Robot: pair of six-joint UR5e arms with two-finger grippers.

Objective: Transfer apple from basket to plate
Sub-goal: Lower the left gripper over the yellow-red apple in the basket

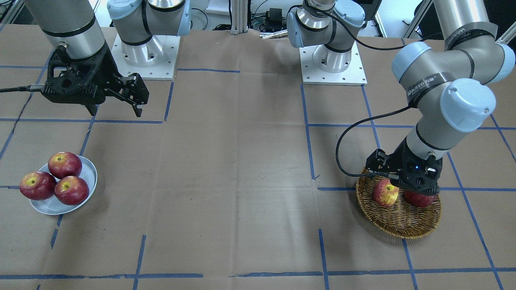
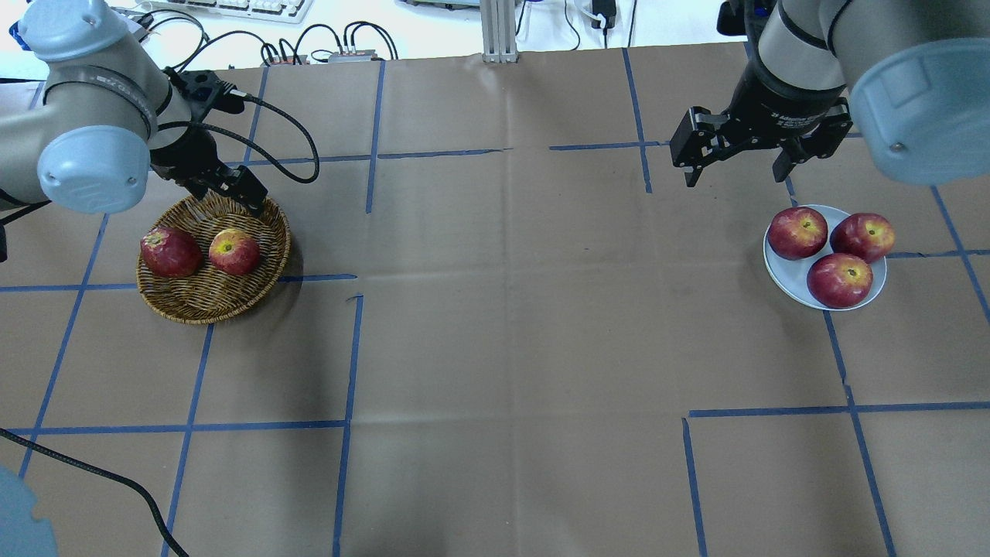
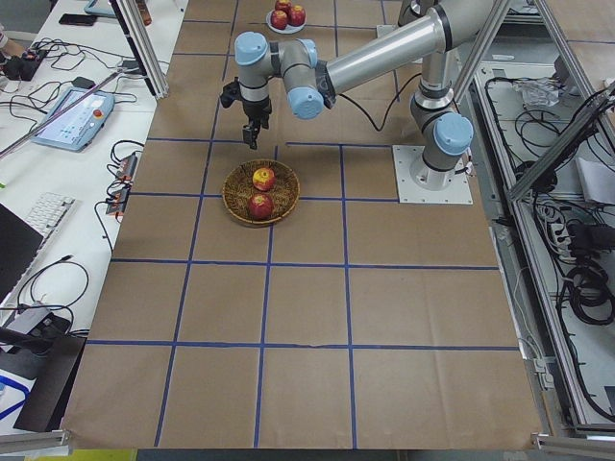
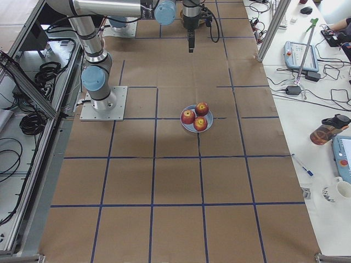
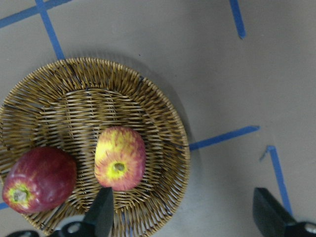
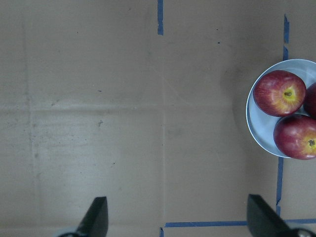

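The streaky red-and-yellow apple [image 2: 234, 252] sits in the wicker basket [image 2: 209, 309], stem end up, just beside a dark red apple [image 2: 170, 251] that shares the basket with it. Nothing is touching either fruit. Above them hangs the left gripper [image 5: 182, 210], its two fingers spread wide with nothing between them; from its own camera the basket lies mostly off to one side of the gap and the streaky apple shows just past one fingertip. Well across the table [image 2: 503, 325], which is covered in brown paper marked out with blue tape lines, stands the pale blue plate [image 2: 781, 271], carrying three dark red apples [image 2: 839, 280] bunched together. The right gripper [image 2: 731, 166] hovers above the paper near the plate, off to one side of it, fingers also set wide apart and holding nothing.
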